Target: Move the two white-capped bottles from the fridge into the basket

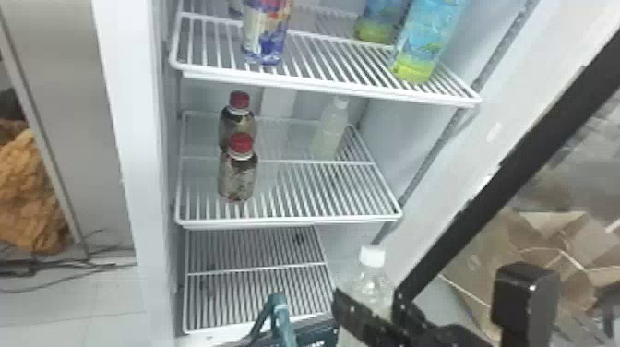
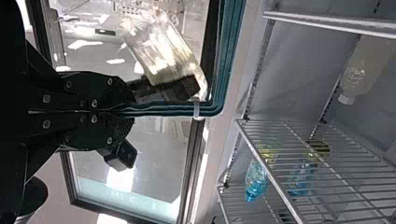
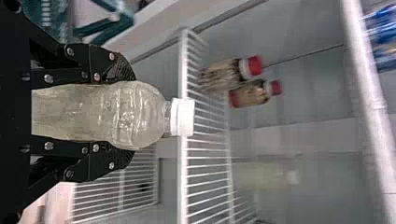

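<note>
The right gripper (image 3: 127, 115) has its black jaws clasped around the sides of a translucent plastic bottle with a white cap (image 3: 93, 112), at five o'clock in the head view. The left gripper's (image 2: 128, 112) jaws clench the teal handle (image 2: 163, 110) of the dark teal basket (image 1: 308, 334). Best to carry the bottle toward eight o'clock, clear the rim, then lower it gently. Its white-capped twin (image 1: 329, 131) stands on the middle shelf (image 1: 290, 219), near one o'clock.
</note>
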Motion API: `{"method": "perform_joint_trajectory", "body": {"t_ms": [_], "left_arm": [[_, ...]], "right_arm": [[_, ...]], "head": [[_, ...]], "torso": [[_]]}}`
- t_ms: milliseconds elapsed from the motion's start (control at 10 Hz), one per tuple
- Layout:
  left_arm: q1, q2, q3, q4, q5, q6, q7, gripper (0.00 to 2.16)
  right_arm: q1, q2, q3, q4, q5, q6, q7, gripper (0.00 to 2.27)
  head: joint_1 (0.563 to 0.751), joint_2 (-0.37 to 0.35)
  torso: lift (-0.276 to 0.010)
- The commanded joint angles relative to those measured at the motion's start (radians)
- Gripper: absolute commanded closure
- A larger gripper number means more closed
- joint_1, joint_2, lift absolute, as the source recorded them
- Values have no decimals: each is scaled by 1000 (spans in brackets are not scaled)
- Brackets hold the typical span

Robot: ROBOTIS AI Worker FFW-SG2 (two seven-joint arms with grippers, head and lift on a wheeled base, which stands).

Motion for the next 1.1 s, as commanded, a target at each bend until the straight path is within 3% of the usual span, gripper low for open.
{"method": "perform_joint_trajectory", "body": {"t_ms": [0, 400, 600, 700, 1000], "left_arm": [[0, 0, 0, 0, 0, 0, 0, 1124], [0, 0, 0, 0, -2, 0, 0, 1124], [0, 0, 2, 0, 0, 0, 0, 1124], [3, 0, 2, 0, 0, 0, 0, 1124], [0, 0, 2, 0, -2, -2, 0, 1124]], "right_arm": [[3, 2, -3, -6, -20, 91, -9, 909], [-4, 7, -15, -6, -22, 191, -24, 843], [-19, 7, -17, -6, -24, 191, -22, 489], [-19, 7, -15, -6, -18, 169, -22, 375], [-34, 10, -15, -6, -2, 29, -24, 354]], "head": [[695, -350], [695, -350], [695, -350], [695, -350], [695, -350]], "torso": [[-260], [-260], [-260], [-260], [-260]]}}
